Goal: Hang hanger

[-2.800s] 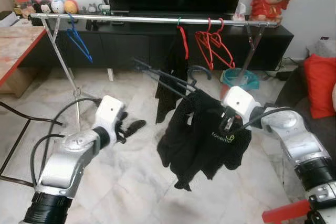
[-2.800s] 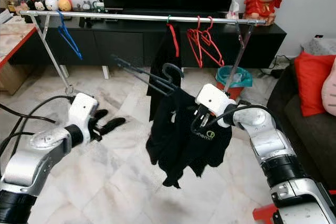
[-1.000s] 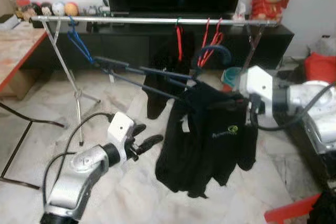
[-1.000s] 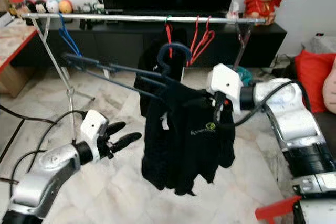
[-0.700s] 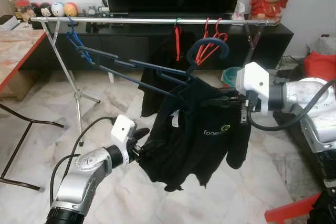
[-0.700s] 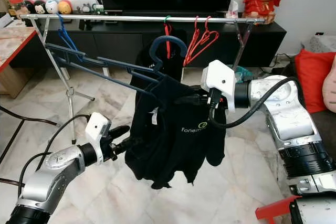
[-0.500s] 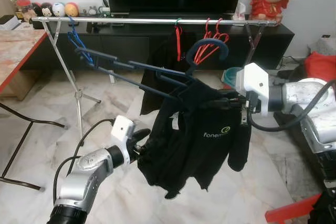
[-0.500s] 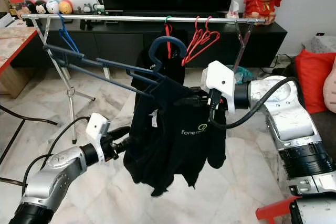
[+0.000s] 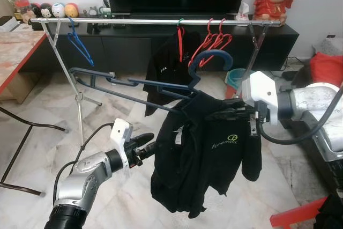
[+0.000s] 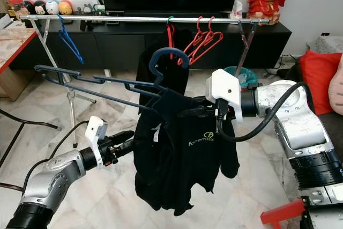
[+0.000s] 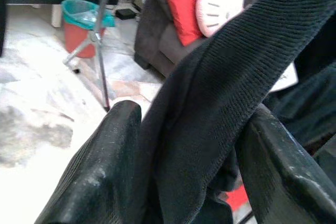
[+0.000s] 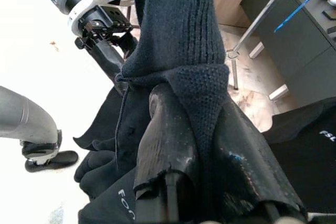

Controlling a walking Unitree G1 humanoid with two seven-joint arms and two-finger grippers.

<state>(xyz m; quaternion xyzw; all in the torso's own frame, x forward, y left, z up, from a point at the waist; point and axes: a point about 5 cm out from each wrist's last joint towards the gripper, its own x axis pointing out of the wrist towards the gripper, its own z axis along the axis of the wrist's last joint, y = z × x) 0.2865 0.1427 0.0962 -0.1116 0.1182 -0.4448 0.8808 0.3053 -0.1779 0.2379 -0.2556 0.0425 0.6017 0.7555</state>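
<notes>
The blue hanger (image 9: 161, 87) with the black sweater (image 9: 214, 159) on it is up in the air in front of the rail (image 9: 155, 21), not yet hooked over it. Its hook (image 10: 167, 58) sits just below the bar, close to the red hangers (image 9: 211, 44) already hanging there. The right gripper (image 12: 194, 145) is clenched on the sweater's shoulder where it wraps the hanger arm, carrying the load. The left gripper (image 11: 178, 145) has a fold of the sweater running between its fingers (image 11: 100, 171) lower down; they sit on either side of the cloth, though I cannot tell how firmly they press. So the lifting looks mostly done. What is left, as I judge it, is pulling the sweater's other shoulder over the hanger's bare arm, raising the hook above the bar, dropping it over, and then letting go with both.
</notes>
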